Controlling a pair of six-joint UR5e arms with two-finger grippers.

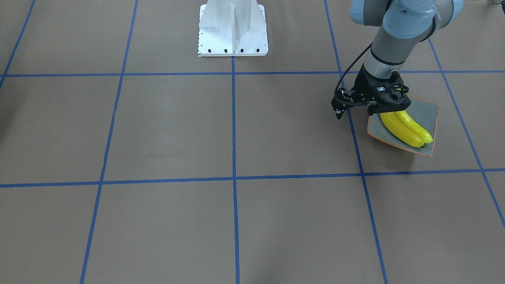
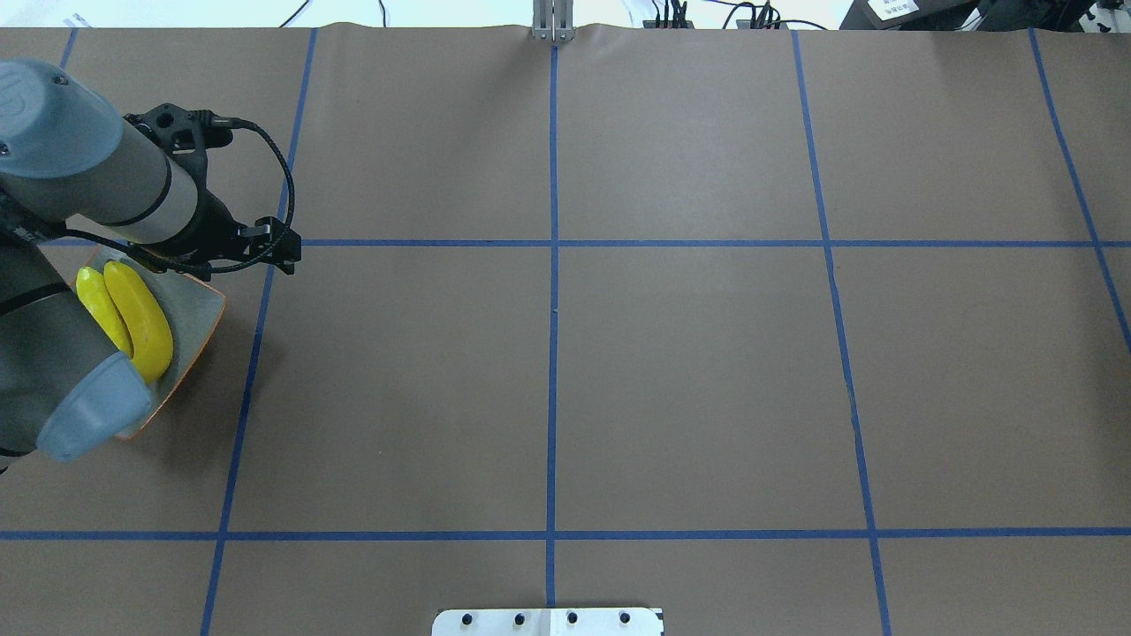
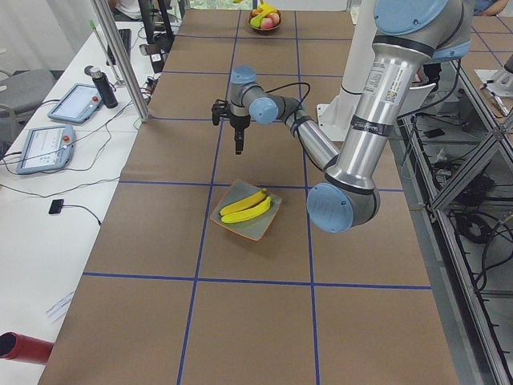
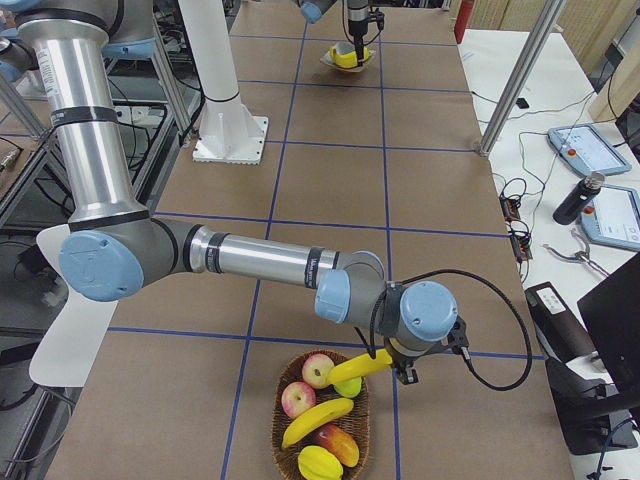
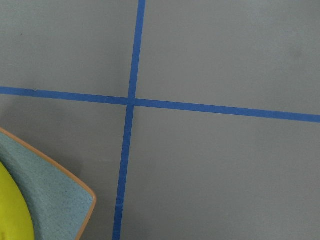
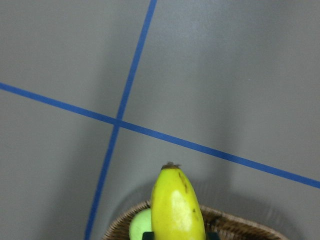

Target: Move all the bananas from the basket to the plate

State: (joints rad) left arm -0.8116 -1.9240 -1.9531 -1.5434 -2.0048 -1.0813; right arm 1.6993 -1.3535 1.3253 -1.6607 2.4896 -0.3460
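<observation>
Two bananas [image 1: 406, 128] lie side by side on the square grey-green plate [image 1: 428, 114] with an orange rim, also in the overhead view [image 2: 137, 318]. My left gripper [image 3: 238, 147] hangs just past the plate's edge, above the table. Its fingers are open. The left wrist view shows only a plate corner [image 5: 55, 195] and a banana edge [image 5: 12, 210]. My right gripper [image 4: 397, 367] is shut on a third banana [image 6: 176, 205], held just above the wicker basket [image 4: 285, 425]. Another banana [image 4: 318, 420] lies in the basket.
The basket also holds apples [image 4: 300, 400], a green fruit [image 6: 140, 225] and other fruit. The white robot pedestal [image 1: 232, 27] stands at the middle of the table's back edge. Blue tape lines grid the brown table. Tablets [image 3: 48, 144] and a metal post [image 3: 120, 56] stand along the operators' side.
</observation>
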